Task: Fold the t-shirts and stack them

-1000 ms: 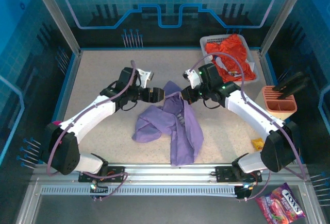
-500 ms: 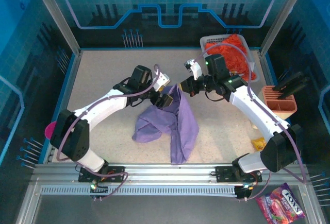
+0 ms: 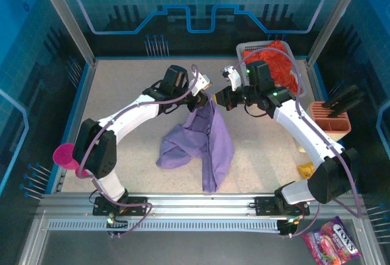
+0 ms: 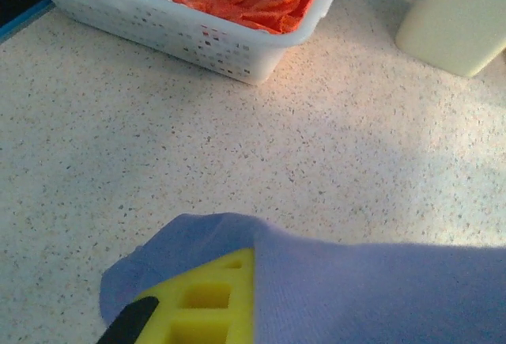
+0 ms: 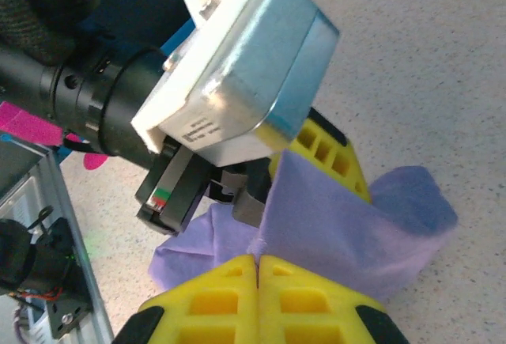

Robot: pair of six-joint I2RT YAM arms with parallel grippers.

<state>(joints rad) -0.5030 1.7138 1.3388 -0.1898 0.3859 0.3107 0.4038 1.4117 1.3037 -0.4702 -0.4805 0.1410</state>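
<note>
The lavender t-shirt (image 3: 198, 140) lies crumpled in the middle of the table, and its top edge is lifted. My left gripper (image 3: 204, 98) and right gripper (image 3: 218, 99) meet at that raised edge, almost touching. In the right wrist view my right gripper (image 5: 258, 277) has its yellow fingers pressed together on the lavender cloth (image 5: 348, 221), with the left gripper's body (image 5: 237, 67) just beyond. In the left wrist view the lavender cloth (image 4: 364, 289) drapes over a yellow finger (image 4: 202, 300). The orange-red t-shirt (image 3: 274, 64) sits bunched in the white basket (image 3: 241, 49) at the back right.
An orange holder (image 3: 329, 122) with black handles stands at the right edge. A pink cup (image 3: 64, 154) sits at the left edge by the left arm. A small yellow item (image 3: 303, 169) lies near the right arm's base. A candy bag (image 3: 332, 243) lies outside the frame.
My left gripper swung right and back to the shirt's raised edge and shut on it. The right gripper lifted that edge a little higher.
</note>
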